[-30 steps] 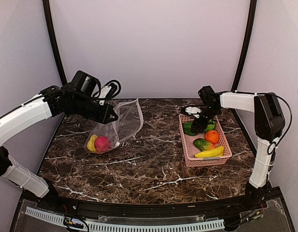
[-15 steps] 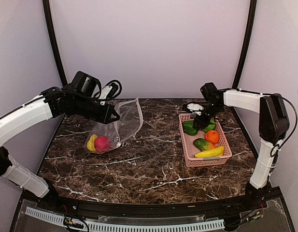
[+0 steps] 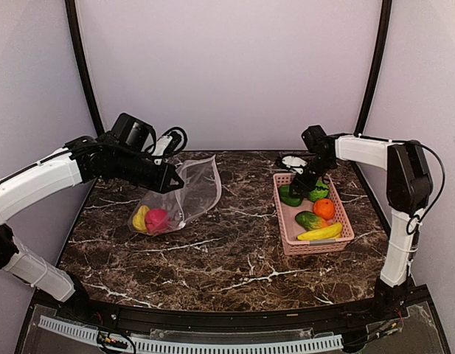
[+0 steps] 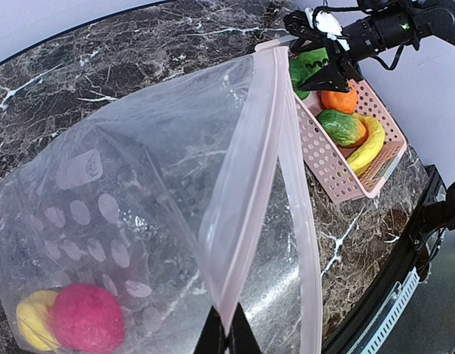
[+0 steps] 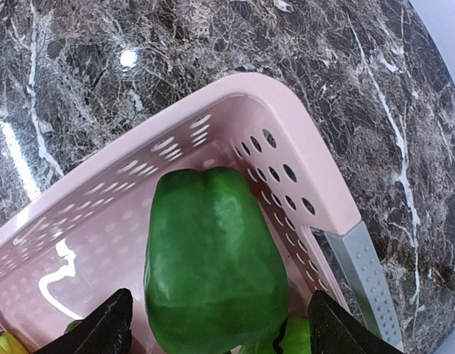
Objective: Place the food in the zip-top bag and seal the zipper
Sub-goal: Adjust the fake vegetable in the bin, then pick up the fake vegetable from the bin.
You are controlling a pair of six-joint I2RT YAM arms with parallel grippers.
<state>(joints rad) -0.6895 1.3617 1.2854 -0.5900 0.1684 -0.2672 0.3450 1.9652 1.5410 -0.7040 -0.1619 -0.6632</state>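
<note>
right gripper (image 5: 220, 310) edged left | bag (image 3: 199, 183): 2 fruits (image 3: 155, 219) | basket (image 3: 280, 215): 5 pieces (image 3: 323, 209)

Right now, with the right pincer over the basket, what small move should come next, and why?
Probably lower the right pincer a little and close it on the green pepper. The pincer is open, with a finger on each side of that pepper, which lies in the pink basket. The left pincer holds the zip-top bag open by its zipper, ready to receive it.
</note>
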